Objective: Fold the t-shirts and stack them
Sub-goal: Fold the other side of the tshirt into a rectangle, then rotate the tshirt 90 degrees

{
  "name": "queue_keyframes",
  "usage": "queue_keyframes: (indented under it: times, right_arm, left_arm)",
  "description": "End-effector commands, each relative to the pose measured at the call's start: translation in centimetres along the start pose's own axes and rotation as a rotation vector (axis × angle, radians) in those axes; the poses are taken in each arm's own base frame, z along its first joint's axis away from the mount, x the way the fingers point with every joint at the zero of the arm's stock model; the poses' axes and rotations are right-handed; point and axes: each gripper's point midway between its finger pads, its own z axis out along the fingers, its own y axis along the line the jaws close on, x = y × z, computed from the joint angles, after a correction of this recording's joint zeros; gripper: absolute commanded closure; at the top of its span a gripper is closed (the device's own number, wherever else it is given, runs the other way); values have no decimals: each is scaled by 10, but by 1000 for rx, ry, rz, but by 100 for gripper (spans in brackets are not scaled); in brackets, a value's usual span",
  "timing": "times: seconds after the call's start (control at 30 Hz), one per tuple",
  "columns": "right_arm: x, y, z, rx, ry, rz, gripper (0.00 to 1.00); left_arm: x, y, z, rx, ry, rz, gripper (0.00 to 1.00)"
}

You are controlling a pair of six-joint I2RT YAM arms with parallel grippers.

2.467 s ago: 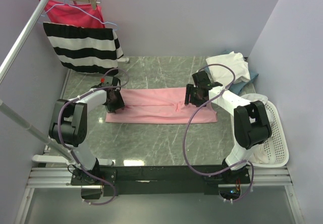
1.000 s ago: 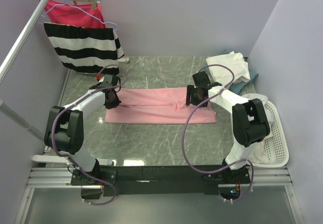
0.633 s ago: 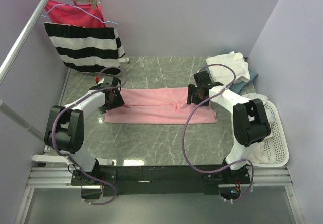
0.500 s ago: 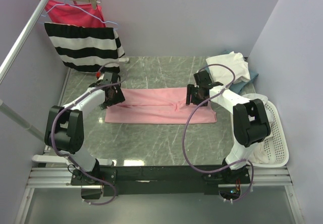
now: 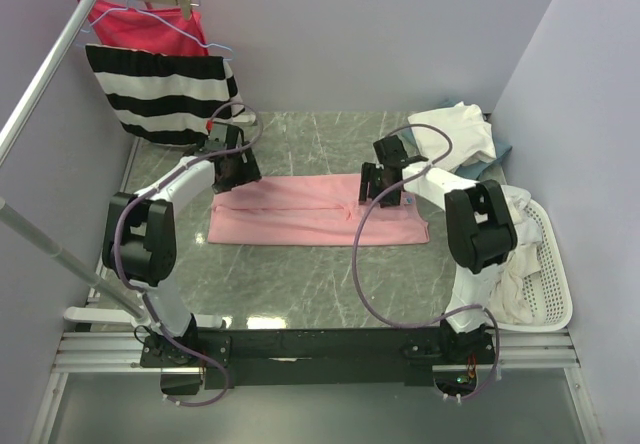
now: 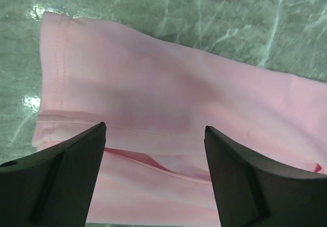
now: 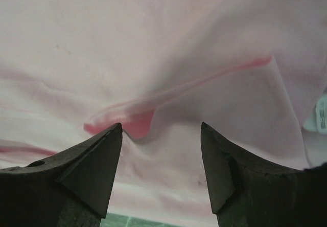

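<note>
A light pink t-shirt (image 5: 310,209) lies folded into a long flat strip across the middle of the table. My left gripper (image 5: 238,172) hovers over its far left end, open, with only flat pink cloth (image 6: 168,84) and a fold line showing between the fingers (image 6: 76,155). Over the strip's right part my right gripper (image 5: 385,182) stands open. A raised crease of pink cloth (image 7: 153,43) lies just beyond its fingertips (image 7: 102,155). Cream-white t-shirts (image 5: 455,129) sit heaped at the back right, and a blue one (image 5: 500,152) peeks out beneath them.
A black-and-white striped garment (image 5: 165,94) and a magenta-red one (image 5: 135,24) hang from a rack at the back left, with a slanting metal pole (image 5: 50,74) in front. A white basket (image 5: 555,264) holding pale clothes stands at the right edge.
My left gripper has opened wider, lifted away from the pink t-shirt's left end and moved toward the far edge. The right gripper shifted slightly left and back, still open.
</note>
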Motion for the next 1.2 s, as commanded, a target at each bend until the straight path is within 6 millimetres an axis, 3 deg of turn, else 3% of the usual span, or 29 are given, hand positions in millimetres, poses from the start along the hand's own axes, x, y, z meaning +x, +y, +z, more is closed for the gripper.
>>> queue_keyframes:
  times: [0.0,0.2,0.3,0.43,0.53,0.67,0.8,1.0,1.1,1.17]
  right_arm:
    - [-31,11,8,9,-74,-1,31]
    - [-42,13,18,51,-91,-24,31]
    - [-63,9,-5,82,-195,-24,30]
    - [-90,2,-54,92,-333,-19,28]
    - [-87,-7,-62,121,-294,-8,27]
    - [-67,-12,-52,128,-222,1,28]
    - [-44,-17,-38,122,-168,38,28]
    - [-21,-24,-9,142,-98,68,27]
    - [-20,-21,9,141,-47,55,28]
    - [-32,-12,17,118,-45,51,28]
  left_arm:
    - [-14,-15,-10,62,-38,33,17]
    - [-19,-19,-12,82,-52,44,16]
    - [-25,-28,-11,113,-56,49,16]
    - [-33,-37,-8,147,-63,78,15]
    - [-33,-45,5,172,-31,107,14]
    - [-18,-49,37,173,65,135,17]
    - [8,-44,54,156,154,169,18]
    - [42,-38,57,102,207,208,19]
    - [65,-34,54,72,252,207,19]
    - [88,-27,49,68,299,202,20]
